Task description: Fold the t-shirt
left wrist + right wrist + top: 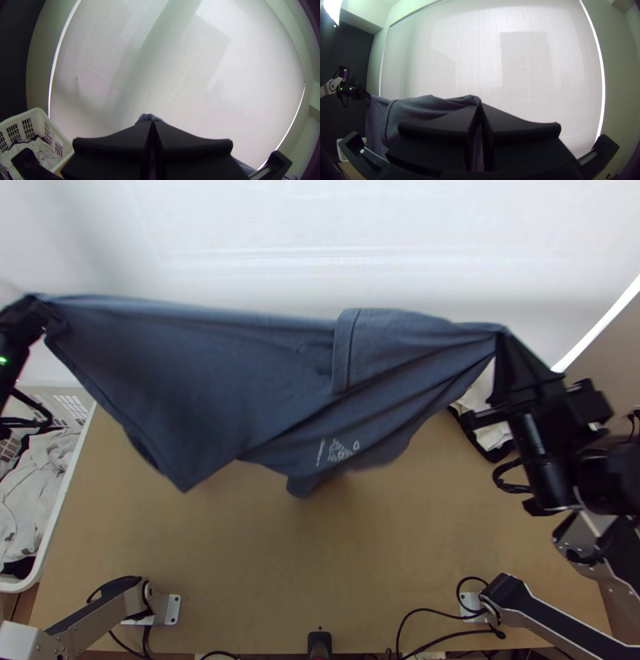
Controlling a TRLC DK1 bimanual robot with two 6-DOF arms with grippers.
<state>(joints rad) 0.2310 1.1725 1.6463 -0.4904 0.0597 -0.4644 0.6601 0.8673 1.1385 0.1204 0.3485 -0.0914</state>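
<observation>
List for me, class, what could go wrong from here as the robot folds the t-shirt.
The t-shirt is stretched between the left hand and the right hand, each pinching just a small part; pulled harder, it might slip from one.

Its lower edge hangs in uneven points, with diagonal creases above, so it may land crumpled on the table.

Other cloth, black and white, lies at the table's right side and could get caught under the shirt.
</observation>
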